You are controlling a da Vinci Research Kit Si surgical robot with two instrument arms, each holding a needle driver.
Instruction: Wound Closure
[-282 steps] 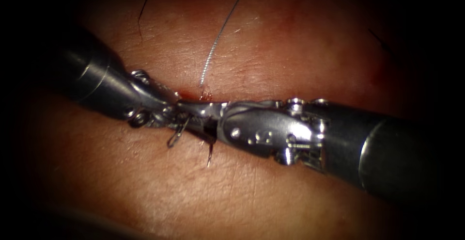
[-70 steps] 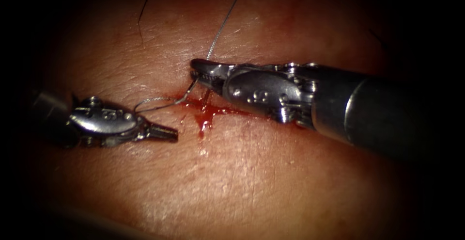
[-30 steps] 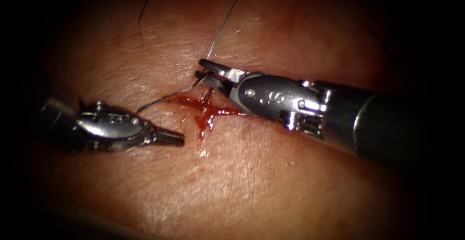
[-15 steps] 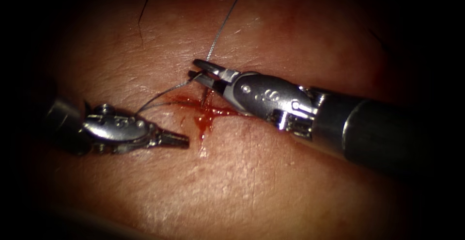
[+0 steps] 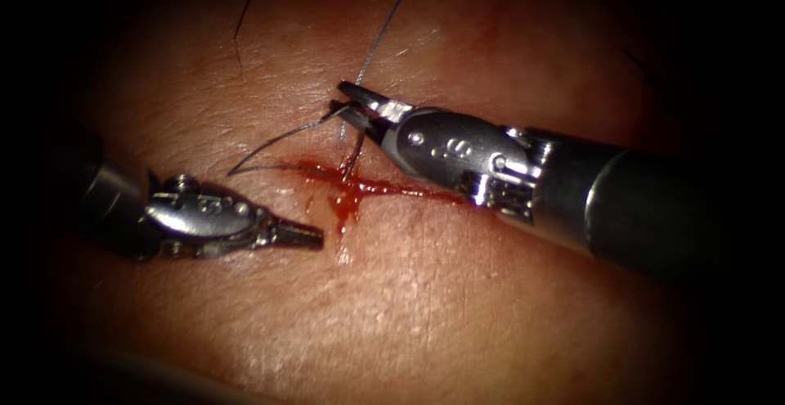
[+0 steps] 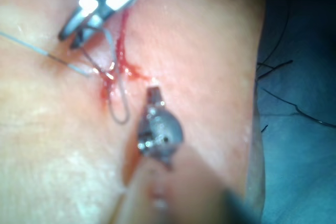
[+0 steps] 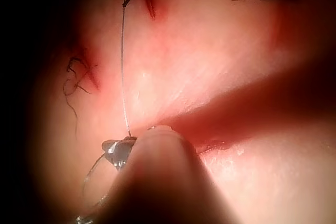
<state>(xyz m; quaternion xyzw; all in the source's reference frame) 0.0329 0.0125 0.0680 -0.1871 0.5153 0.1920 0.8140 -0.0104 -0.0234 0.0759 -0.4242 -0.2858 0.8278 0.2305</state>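
Broadly, the tissue lies with red fluid along its cut; the right tool, jaws open, has the thread looped over its lower jaw just above it; the left tool, closed and empty, rests left; no needle is discernible.

Both tools looked polished metal: left tool glossy silver, right tool shiny steel on a darker, duller shaft. Tissue was moist, finely creased, slight sheen; red fluid wet and glossy. Thread was thin, smooth, wire-like grey.
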